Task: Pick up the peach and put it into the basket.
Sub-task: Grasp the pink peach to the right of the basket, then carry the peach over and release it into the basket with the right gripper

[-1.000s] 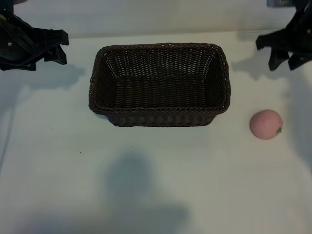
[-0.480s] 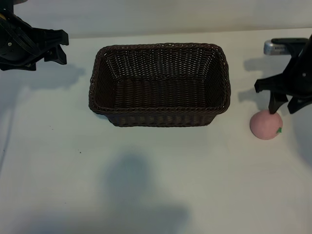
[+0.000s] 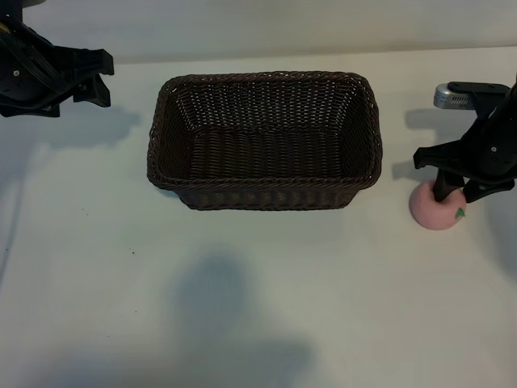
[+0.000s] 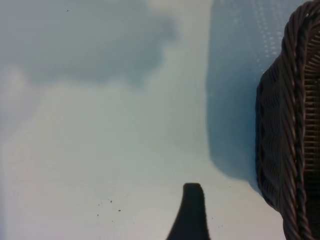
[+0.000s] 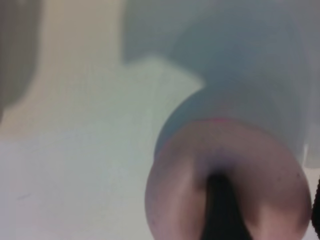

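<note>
Exterior view: right gripper [image 3: 454, 196] is down on the peach [image 3: 436, 213] near the table's [image 3: 258, 291] right edge, fingers part open, one over the middle of its top and one at its right side, not yet clamped. Close gently around the widest part so the round fruit can't squirt out, then lift clear of the basket [image 3: 264, 197] rim. Left gripper [image 3: 95, 78] parked at far left corner, fingers wide, nothing held

You've got a plain white table [image 3: 266, 291] here, with the dark wicker basket [image 3: 264, 196] mid-table and the peach [image 3: 432, 216] sitting off to its right.
</note>
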{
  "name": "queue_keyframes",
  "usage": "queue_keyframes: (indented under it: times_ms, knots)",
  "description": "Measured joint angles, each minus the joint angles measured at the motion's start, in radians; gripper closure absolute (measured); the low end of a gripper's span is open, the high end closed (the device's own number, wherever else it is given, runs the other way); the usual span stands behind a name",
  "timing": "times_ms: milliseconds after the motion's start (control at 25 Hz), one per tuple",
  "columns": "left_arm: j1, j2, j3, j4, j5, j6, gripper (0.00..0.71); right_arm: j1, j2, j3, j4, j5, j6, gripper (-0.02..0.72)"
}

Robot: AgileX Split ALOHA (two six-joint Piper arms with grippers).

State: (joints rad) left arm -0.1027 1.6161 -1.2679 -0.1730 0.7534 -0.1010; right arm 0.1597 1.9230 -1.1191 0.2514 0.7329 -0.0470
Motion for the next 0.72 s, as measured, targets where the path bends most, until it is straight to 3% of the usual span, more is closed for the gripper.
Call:
queue_keyframes:
  times_ms: [80,280,520,720]
  knots:
    - [0.0,0.0,0.0,0.0,0.0,0.0,0.118,0.0,-0.001,0.008,0.015,-0.006,-0.007,0.356]
    - [0.0,0.0,0.0,0.0,0.0,0.0,0.119,0.0,-0.004,0.015,0.037,0.004,-0.03,0.63]
    - [0.0,0.0,0.0,0.0,0.0,0.0,0.119,0.0,-0.031,0.014,0.057,0.017,-0.042,0.662]
    - [0.0,0.0,0.0,0.0,0.0,0.0,0.119,0.001,-0.123,-0.117,0.05,0.085,-0.042,0.662]
